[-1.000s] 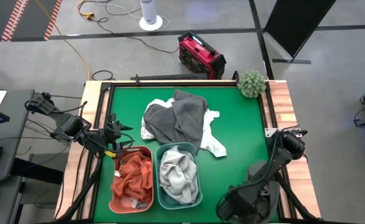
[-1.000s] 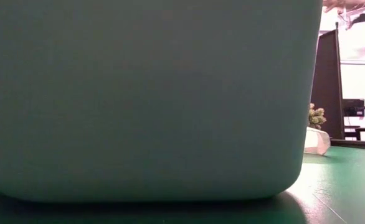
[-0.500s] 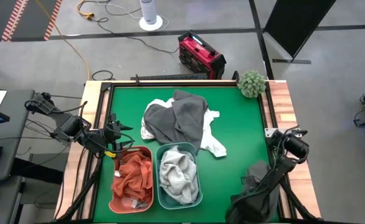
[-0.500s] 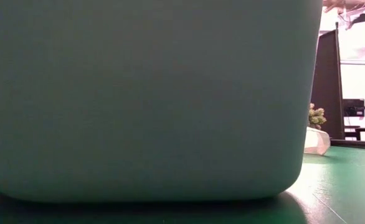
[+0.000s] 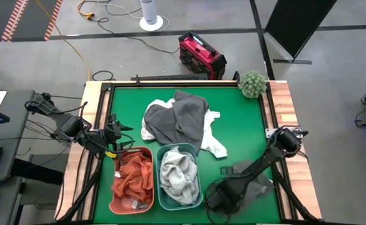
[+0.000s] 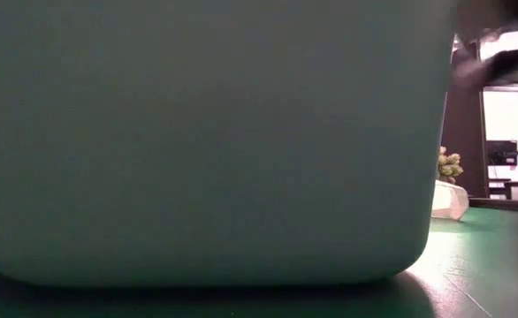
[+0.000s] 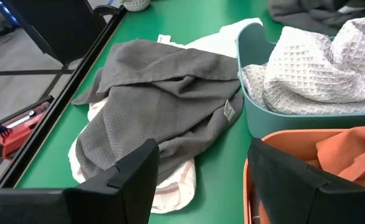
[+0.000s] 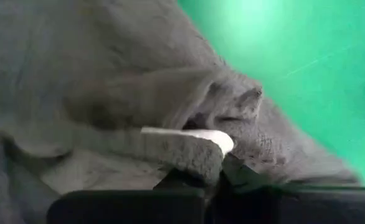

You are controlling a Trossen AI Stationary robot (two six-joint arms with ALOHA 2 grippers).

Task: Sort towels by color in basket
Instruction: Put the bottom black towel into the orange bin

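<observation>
Two baskets are seen side by side at the near edge of the green table [image 5: 239, 119]. The orange basket [image 5: 116, 201] on the left is filled with rust-orange towels [image 5: 135, 175]; how many cannot be told. The teal basket [image 5: 160, 195] just to its right is filled with light grey waffle-weave towels [image 5: 178, 176], again of uncertain number. In the low view the teal basket's wall fills nearly the whole frame.

A heap of towels is left on the table just beyond the baskets: at least two dark grey towels [image 5: 177, 122] are draped over a white towel [image 5: 214, 145], whose edges show at the left and right of the heap.

The right tool [image 5: 219, 199] is placed near the table's near edge, just right of the teal basket, and is closed on a grey towel [image 5: 253, 185] that is bunched around the arm; in the right wrist view the cloth is pinched between the fingers.

The left tool [image 5: 122, 142] is held at the table's left side, just beyond the orange basket, with its fingers wide apart and nothing between them.

One green plant is seen at the far right corner.
</observation>
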